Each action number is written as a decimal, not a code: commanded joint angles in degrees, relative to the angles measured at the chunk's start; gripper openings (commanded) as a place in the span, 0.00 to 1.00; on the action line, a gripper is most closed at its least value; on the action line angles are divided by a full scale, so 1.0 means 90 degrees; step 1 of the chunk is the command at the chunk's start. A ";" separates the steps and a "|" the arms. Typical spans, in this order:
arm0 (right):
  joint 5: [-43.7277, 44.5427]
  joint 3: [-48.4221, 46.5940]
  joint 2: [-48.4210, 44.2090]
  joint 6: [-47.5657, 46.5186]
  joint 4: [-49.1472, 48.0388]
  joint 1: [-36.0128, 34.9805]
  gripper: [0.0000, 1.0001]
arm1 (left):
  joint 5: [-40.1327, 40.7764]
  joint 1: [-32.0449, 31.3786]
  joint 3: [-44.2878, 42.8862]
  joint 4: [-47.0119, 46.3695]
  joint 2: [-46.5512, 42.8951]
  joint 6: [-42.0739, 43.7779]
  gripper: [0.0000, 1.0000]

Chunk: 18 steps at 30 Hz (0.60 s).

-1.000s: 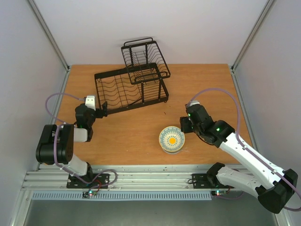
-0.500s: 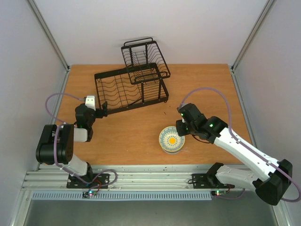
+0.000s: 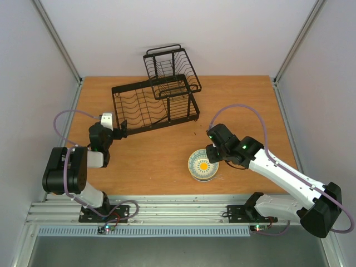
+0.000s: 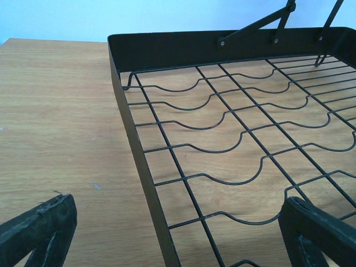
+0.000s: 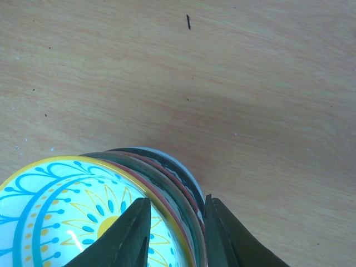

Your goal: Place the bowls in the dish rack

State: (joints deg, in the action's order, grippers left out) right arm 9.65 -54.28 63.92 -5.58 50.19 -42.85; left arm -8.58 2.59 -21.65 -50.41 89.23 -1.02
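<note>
The dish rack (image 4: 143,161), far and left of centre, holds nothing — no loading done yet. All the bowls (image 3: 203,165) sit stacked on the near tabletop (image 3: 150,161). My right gripper (image 5: 175,208) is pinched across their rims. My left gripper (image 4: 178,222) gapes wide and empty at the rack's near corner.

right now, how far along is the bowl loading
Done: nothing; the dish rack holds no bowls. In hand: the right gripper straddles the rim of the stack of bowls. To do: every bowl; the left gripper sits open by the rack.
</note>
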 commanded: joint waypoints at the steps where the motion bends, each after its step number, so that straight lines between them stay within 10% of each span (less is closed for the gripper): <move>1: 0.0087 -0.0112 0.0073 0.0003 0.0106 -0.0101 0.28 | -0.0009 -0.0005 -0.0114 -0.0251 0.0046 0.0101 0.99; 10: 0.0106 -0.0082 0.0186 0.0005 0.0128 -0.0165 0.27 | -0.0004 -0.0005 -0.0114 -0.0248 0.0042 0.0102 0.99; 18: 0.0277 -0.0083 0.0117 0.0015 0.0158 -0.0223 0.01 | -0.0009 -0.0005 -0.0115 -0.0251 0.0046 0.0103 0.99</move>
State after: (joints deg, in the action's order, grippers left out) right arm 10.48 -54.35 65.28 -5.50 51.05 -44.27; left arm -8.58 2.59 -21.65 -50.41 89.23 -0.99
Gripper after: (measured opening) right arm 0.036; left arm 0.994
